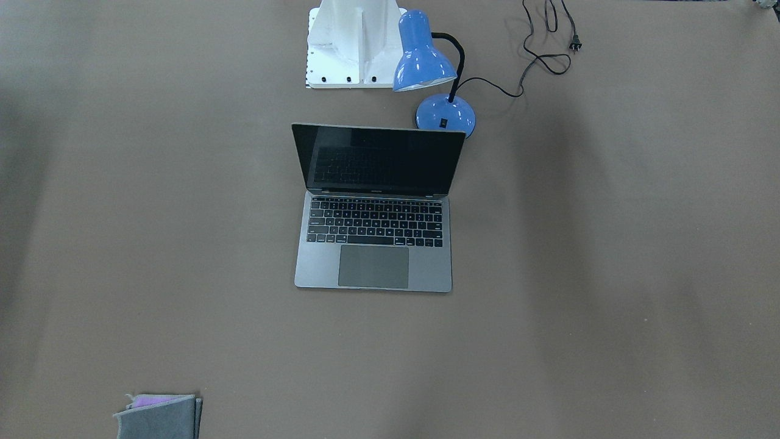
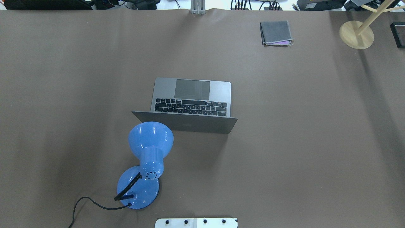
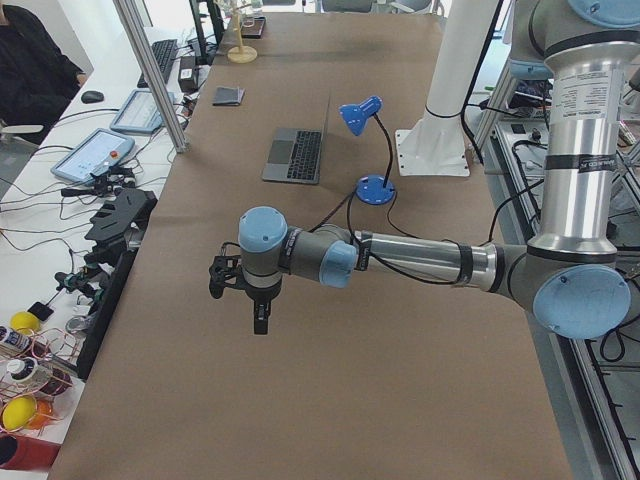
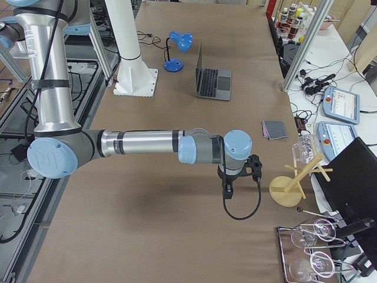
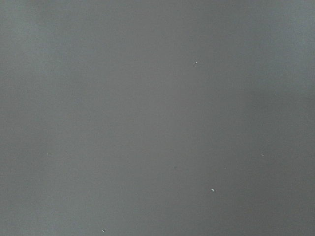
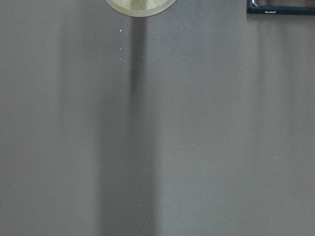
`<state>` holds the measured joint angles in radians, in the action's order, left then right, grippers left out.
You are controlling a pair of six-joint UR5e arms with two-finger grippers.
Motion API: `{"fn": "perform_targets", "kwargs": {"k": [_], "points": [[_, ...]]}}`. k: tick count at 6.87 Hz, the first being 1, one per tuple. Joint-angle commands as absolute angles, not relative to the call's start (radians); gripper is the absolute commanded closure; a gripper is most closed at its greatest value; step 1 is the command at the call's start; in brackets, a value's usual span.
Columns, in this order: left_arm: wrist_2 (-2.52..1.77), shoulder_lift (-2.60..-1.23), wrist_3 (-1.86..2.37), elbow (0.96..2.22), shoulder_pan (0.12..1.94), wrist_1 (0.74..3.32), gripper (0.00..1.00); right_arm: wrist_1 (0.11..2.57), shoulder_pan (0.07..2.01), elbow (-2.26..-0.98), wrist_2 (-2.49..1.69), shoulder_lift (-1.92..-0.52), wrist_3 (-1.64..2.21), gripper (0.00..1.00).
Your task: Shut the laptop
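1. Overhead exterior: laptop [image 2: 193,101], open, centre of table [image 2: 300,142].
2. Lamp [image 2: 150,139] at its 7 o'clock: approach lid from 5 o'clock.
3. Left gripper [image 3: 260,322], right gripper [image 4: 227,190]: jaw state untellable.
4. Press lid down gently.

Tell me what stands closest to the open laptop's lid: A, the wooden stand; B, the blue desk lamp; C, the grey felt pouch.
B: the blue desk lamp stands right by a corner of the laptop lid, its shade overlapping the lid in the overhead view, while the pouch and the wooden stand lie far off.
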<state>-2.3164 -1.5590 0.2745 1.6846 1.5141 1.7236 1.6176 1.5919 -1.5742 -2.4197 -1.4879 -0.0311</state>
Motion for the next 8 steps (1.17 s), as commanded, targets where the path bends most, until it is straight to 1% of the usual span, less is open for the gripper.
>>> {"fn": "perform_targets", "kwargs": {"k": [1, 8], "points": [[-2.318, -1.552, 0.275, 1.693, 1.513, 1.721, 0.02, 1.618, 1.6, -1.607, -2.425, -1.511, -0.029, 0.0], [-2.304, -1.56, 0.264, 1.677, 1.513, 1.72, 0.02, 1.62, 1.598, -1.617, -2.427, -1.513, -0.028, 0.0]]}}
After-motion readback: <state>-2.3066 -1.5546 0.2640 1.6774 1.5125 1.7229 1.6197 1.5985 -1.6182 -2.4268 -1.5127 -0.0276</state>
